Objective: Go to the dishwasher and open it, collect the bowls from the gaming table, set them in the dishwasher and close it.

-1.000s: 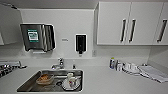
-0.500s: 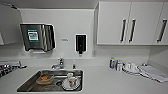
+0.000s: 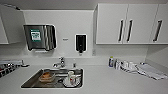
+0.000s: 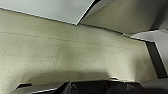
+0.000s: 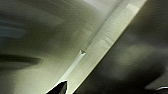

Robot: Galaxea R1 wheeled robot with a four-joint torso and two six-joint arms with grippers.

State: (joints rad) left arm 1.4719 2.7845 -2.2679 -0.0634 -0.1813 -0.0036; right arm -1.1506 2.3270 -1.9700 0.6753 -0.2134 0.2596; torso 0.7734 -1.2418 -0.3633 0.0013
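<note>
Head view of a white worktop point(image 3: 105, 80) with a stainless-steel sink point(image 3: 30, 83) at lower left holding a brown bowl point(image 3: 47, 76) and white crockery point(image 3: 71, 78). Probably fragile, slippery; best gripped at the rim. Dishwasher location and gripper state: cannot tell.

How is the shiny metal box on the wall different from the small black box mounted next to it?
The metal box is wide, silver and reflective, with a green label on its front; the black box is narrow, dark and plain. The metal box hangs above the left part of the sink, the black box to the right of the tap. Both are fixed to the white wall at about the same height, above the counter.
</note>
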